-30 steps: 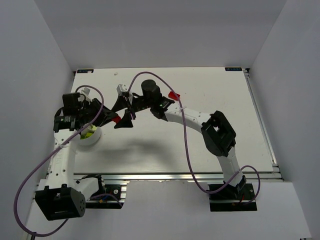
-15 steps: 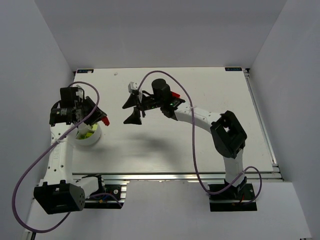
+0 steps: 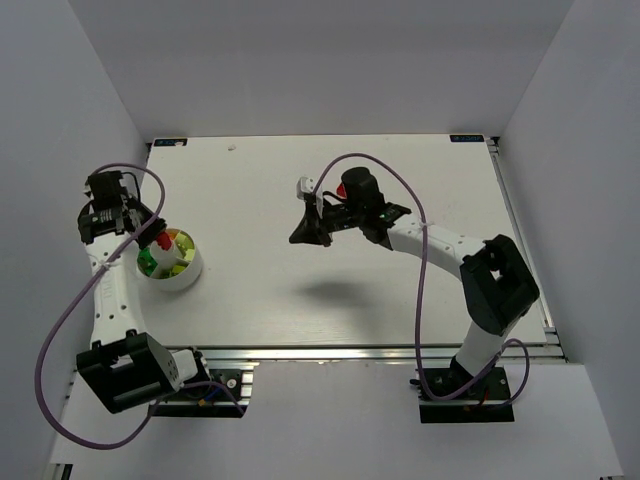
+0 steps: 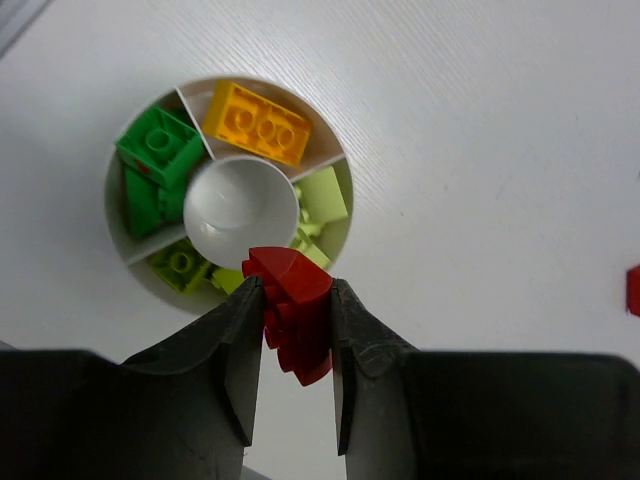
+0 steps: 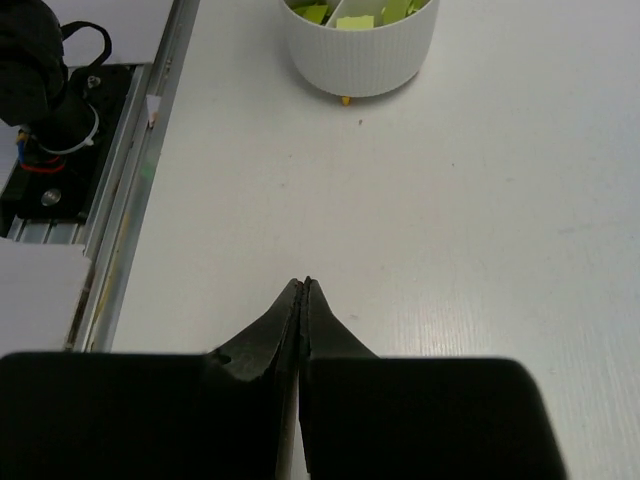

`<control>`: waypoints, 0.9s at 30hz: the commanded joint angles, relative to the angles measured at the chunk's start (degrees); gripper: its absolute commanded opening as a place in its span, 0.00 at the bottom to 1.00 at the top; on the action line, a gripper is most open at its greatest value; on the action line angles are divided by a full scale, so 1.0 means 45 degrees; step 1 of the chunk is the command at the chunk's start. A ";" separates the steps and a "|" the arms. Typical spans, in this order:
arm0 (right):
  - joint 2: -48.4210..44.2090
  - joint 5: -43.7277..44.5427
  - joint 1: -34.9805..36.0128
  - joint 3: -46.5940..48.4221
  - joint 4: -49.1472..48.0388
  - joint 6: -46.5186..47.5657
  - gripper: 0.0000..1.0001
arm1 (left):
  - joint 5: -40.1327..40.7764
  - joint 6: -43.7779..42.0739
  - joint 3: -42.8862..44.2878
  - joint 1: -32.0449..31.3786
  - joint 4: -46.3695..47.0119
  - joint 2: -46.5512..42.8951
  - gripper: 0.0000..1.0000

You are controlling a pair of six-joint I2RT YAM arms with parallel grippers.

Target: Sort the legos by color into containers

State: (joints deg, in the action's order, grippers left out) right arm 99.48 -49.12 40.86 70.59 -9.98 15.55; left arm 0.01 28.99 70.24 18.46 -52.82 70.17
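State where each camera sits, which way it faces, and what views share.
Top external: above and behind, looking down on the table; left arm and right arm show.
Left wrist: over the dish, looking down at a slant; left gripper holds a red brick.
Right wrist: low over the table, facing the dish; right gripper shut, empty.
Shared: all three show the dish.

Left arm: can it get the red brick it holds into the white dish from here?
Probably yes. The left gripper, shut on the red brick, hangs over the edge of the white dish; the dish is open-topped and nothing sits between them.
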 commanded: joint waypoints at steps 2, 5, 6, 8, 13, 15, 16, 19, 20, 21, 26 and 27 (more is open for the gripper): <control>-0.0856 0.0135 -0.0135 -0.0763 0.0010 0.0255 0.00 | 0.0602 -0.0642 0.0428 0.0410 0.0857 0.0011 0.00; -0.1032 0.0116 -0.0291 -0.1057 0.0010 0.0255 0.00 | 0.0623 -0.0545 0.0058 0.0429 0.1422 0.0148 0.00; -0.1072 0.0096 -0.0330 -0.1096 0.0010 0.0255 0.00 | 0.0603 -0.0506 -0.0060 0.0410 0.1560 0.0187 0.00; -0.1130 0.0076 -0.0466 -0.1135 0.0030 0.0274 0.00 | 0.0545 -0.0447 -0.0236 0.0430 0.1911 0.0304 0.00; -0.1150 0.0076 -0.0779 -0.1077 0.0069 0.0255 0.03 | 0.0895 -0.0466 -0.0354 0.0468 0.2050 0.0558 0.00; -0.1131 0.0076 -0.0915 -0.0999 0.0088 0.0236 0.08 | 0.0954 -0.0486 -0.0354 0.0488 0.2050 0.0637 0.00; -0.1131 0.0076 -0.0974 -0.0979 0.0088 0.0236 0.10 | 0.0935 -0.0447 -0.0374 0.0488 0.2050 0.0675 0.00; -0.1111 0.0096 -0.1169 -0.0920 0.0089 0.0236 0.16 | 0.0838 -0.0330 -0.0587 0.0488 0.2049 0.0637 0.00; -0.1092 0.0096 -0.1228 -0.0901 0.0088 0.0236 0.18 | 0.0837 -0.0330 -0.0685 0.0488 0.2030 0.0598 0.00; -0.1111 0.0096 -0.1287 -0.0882 0.0088 0.0236 0.20 | 0.0818 -0.0291 -0.0764 0.0488 0.2030 0.0559 0.00; -0.1014 0.0115 -0.1580 -0.0862 0.0089 0.0236 0.25 | 0.0915 -0.0271 -0.1232 0.0469 0.1875 0.0422 0.00; -0.1033 0.0116 -0.1580 -0.0842 0.0088 0.0236 0.26 | 0.0974 -0.0271 -0.1253 0.0488 0.1835 0.0403 0.00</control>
State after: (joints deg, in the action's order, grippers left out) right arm 96.68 -48.23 34.26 65.76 -8.93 15.73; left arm 3.18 27.51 65.17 20.40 -44.69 73.93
